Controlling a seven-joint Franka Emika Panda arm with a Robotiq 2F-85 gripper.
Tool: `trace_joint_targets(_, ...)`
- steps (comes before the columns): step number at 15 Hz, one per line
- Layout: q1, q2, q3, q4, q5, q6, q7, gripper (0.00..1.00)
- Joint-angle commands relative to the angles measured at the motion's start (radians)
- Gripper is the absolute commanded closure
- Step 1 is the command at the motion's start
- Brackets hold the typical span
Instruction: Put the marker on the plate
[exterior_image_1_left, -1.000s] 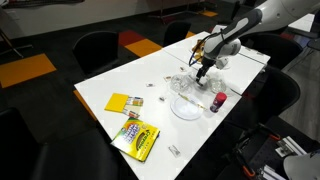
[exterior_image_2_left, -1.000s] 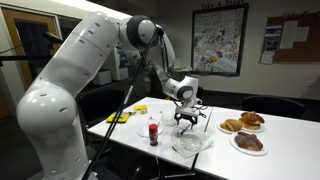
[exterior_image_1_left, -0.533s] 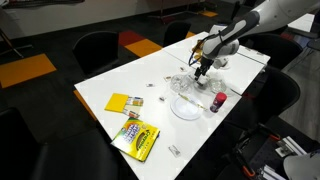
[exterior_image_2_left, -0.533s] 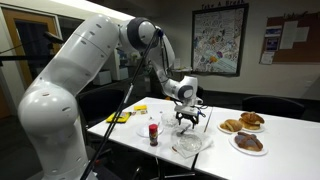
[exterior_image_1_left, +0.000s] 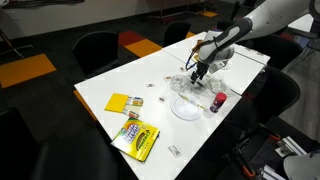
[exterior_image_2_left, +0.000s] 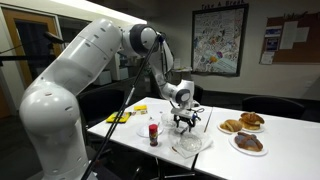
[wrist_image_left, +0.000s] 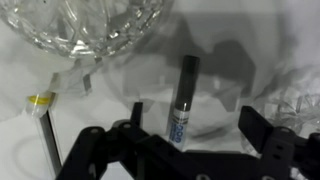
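Observation:
The marker (wrist_image_left: 186, 85), dark with a white and blue label, lies on the white table between my gripper's (wrist_image_left: 192, 118) two open fingers, closer to the left one. Nothing is held. In both exterior views the gripper (exterior_image_1_left: 197, 72) (exterior_image_2_left: 184, 120) points down close to the tabletop, behind the plain white round plate (exterior_image_1_left: 186, 107) (exterior_image_2_left: 190, 146) in the first and to the right of it in the second. The marker is too small to make out in the exterior views. The small red can (exterior_image_1_left: 218, 102) (exterior_image_2_left: 153, 133) stands next to the plate.
A cut-glass bowl (wrist_image_left: 90, 25) (exterior_image_1_left: 180, 83) sits right by the gripper, with more glassware (wrist_image_left: 300, 100) on the other side. A thin stick with a yellow band (wrist_image_left: 41, 115) lies nearby. Dishes of brown food (exterior_image_2_left: 243, 133), a yellow pad (exterior_image_1_left: 123, 102) and a crayon box (exterior_image_1_left: 136, 139) share the table.
The arm has shifted slightly and the gripper has come a little lower over the table near the glass bowl. The plate and can have not moved.

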Motion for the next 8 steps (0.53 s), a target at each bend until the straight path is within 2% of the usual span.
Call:
trace_joint_targets(1,0.022,0.031,-0.022,0.018,-0.027,0.033,0.041,0.33)
trace_joint_targets(8,0.041,0.029,-0.059,0.025,-0.065,0.037,0.098,0.84)
